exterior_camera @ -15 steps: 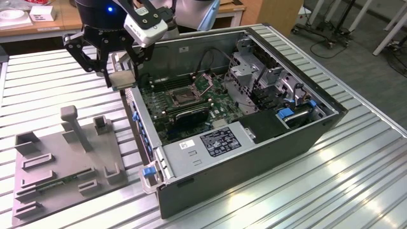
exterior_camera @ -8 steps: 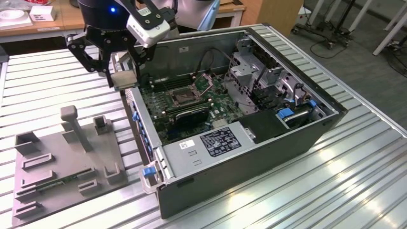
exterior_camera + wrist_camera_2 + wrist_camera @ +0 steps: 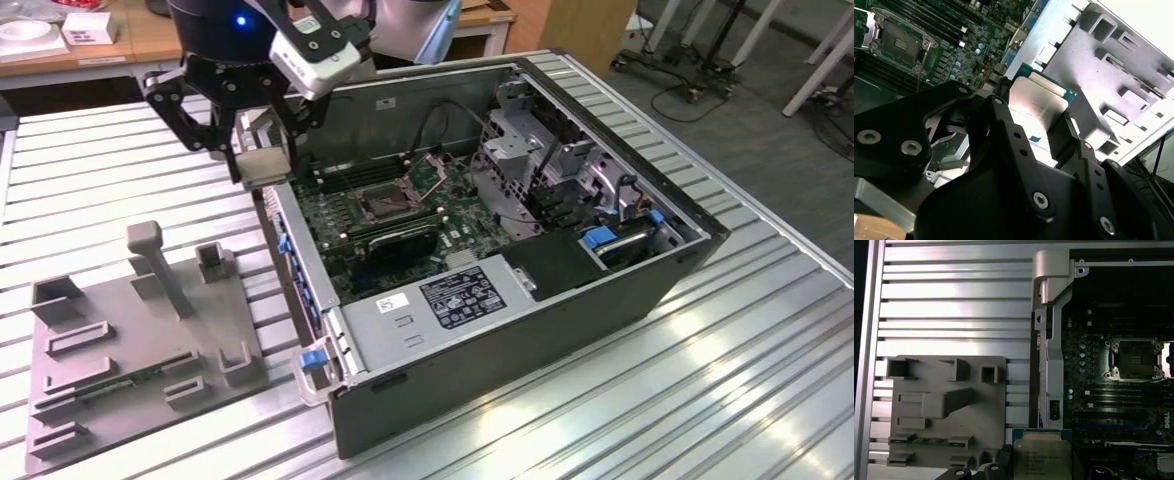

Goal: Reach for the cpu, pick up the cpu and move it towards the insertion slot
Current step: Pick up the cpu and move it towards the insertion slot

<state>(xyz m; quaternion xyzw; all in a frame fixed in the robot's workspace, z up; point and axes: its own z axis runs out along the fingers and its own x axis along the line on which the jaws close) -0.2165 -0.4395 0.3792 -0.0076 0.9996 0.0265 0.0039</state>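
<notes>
My gripper hangs over the exterior view's left wall of the open computer case and is shut on the cpu, a thin square chip with a silvery top. The cpu is off any surface. In the second wrist view the cpu sits between my black fingers. The first wrist view shows the cpu above the case wall. The insertion slot, a metal-framed socket with a dark centre, lies on the green board inside the case, to the exterior view's right of the gripper. It also shows in both wrist views, insertion slot and insertion slot.
A grey fixture plate with upright posts lies on the slatted metal table at the exterior view's left and holds a green memory stick. The case wall, a drive cage and the power supply surround the board.
</notes>
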